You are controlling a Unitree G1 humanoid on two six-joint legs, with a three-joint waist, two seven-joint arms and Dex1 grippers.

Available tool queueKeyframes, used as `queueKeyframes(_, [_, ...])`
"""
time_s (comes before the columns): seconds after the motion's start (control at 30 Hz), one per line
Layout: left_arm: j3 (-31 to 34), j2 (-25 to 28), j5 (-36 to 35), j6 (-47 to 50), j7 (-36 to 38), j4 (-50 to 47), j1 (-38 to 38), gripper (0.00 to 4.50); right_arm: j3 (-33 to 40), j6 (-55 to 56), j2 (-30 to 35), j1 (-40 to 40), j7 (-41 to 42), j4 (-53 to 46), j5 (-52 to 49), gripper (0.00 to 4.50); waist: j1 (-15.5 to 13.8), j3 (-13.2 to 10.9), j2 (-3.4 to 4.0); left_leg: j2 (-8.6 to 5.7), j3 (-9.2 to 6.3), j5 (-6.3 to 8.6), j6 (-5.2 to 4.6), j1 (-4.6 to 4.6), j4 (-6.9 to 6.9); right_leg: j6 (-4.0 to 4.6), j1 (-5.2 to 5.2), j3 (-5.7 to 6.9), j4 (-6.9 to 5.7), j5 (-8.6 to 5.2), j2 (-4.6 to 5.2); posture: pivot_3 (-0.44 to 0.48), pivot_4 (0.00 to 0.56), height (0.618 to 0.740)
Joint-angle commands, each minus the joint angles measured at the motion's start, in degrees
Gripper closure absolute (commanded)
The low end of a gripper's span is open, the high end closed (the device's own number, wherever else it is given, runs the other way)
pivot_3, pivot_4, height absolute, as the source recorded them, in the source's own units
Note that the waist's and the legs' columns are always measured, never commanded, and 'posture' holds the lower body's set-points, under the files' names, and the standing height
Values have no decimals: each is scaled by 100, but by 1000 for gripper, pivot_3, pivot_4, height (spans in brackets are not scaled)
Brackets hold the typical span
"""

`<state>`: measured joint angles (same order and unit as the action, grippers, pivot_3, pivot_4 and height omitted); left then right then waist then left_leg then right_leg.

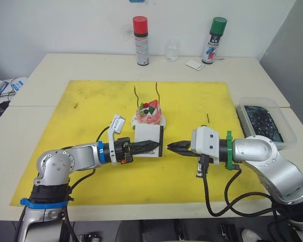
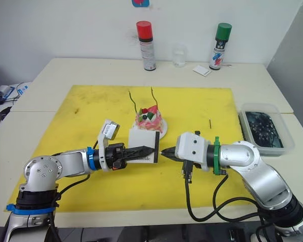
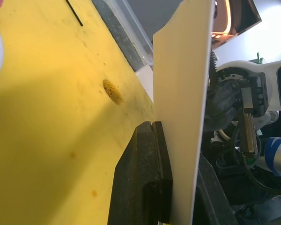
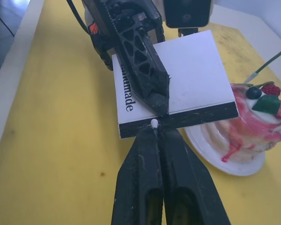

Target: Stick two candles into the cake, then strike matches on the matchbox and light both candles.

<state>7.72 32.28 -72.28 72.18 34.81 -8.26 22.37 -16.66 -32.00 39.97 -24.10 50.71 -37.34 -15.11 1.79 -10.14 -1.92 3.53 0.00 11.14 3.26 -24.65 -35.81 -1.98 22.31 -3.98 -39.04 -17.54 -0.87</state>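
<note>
Matchbox [image 4: 175, 82] sits clamped flat between the fingers of my left gripper [image 2: 150, 149], above the near middle of the yellow mat [image 1: 81, 116], its dark striking strip facing right. My right gripper [image 2: 164, 152] has its fingers pressed together on a match [image 4: 154, 123], whose white head just shows at the tips, touching or nearly touching the strip; I cannot tell which.

Just beyond the matchbox, the cake [image 1: 149, 113] stands on its white plate [image 4: 210, 147]. Both candles [image 1: 157, 92] are stuck upright in its far side.

A second match [image 1: 208, 118] lies on the mat, right of the cake.

Off the mat at right, a clear tub [image 2: 266, 131] holds dark contents. At the table's far edge stand a red-capped spray can [image 1: 141, 40], a clear cup [image 2: 179, 55], a small white card [image 1: 194, 64] and a green-capped spray can [image 1: 214, 40].
</note>
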Motion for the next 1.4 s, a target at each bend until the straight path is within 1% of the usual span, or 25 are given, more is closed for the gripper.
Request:
queueKeyframes(0.03, [13, -19, 25, -23, 127, -27, 71, 4500, -133, 277, 77, -167, 158, 48, 194, 4487, 1, 0, 0, 0, 0, 0, 0, 0, -1, 0, 0, 0, 0, 0, 0, 0, 150, 740])
queueKeyframes(0.47, [70, -71, 71, -27, 147, -104, -13, 4500, -473, 802, -5, -395, 405, 476, 675, 4487, -3, 0, 0, 0, -1, 0, 0, 0, -9, -1, -2, 1, -4, 2, 0, 0, 150, 740])
queueKeyframes(0.57, [79, -72, 51, -22, 140, -139, -46, 4500, -509, 793, -93, -426, 376, 526, 734, 4487, -1, 0, 0, 1, -1, 0, 0, 0, -11, 2, -2, 0, -5, 4, 1, 0, 150, 740])
queueKeyframes(0.63, [81, -78, 43, -19, 131, -150, -54, 4500, -509, 799, -115, -421, 398, 547, 770, 4487, -2, 0, 0, 1, -3, 0, 0, 0, -11, 22, -2, 2, -6, 16, 0, 0, 150, 740])
queueKeyframes(1.4, [92, -100, -12, 32, 137, -174, -82, 4500, -785, 806, -191, -413, 409, 753, 1250, 4487, -2, 0, 0, 0, -3, -1, 0, 0, -15, 26, -3, 3, -9, 18, 0, 0, 150, 740])
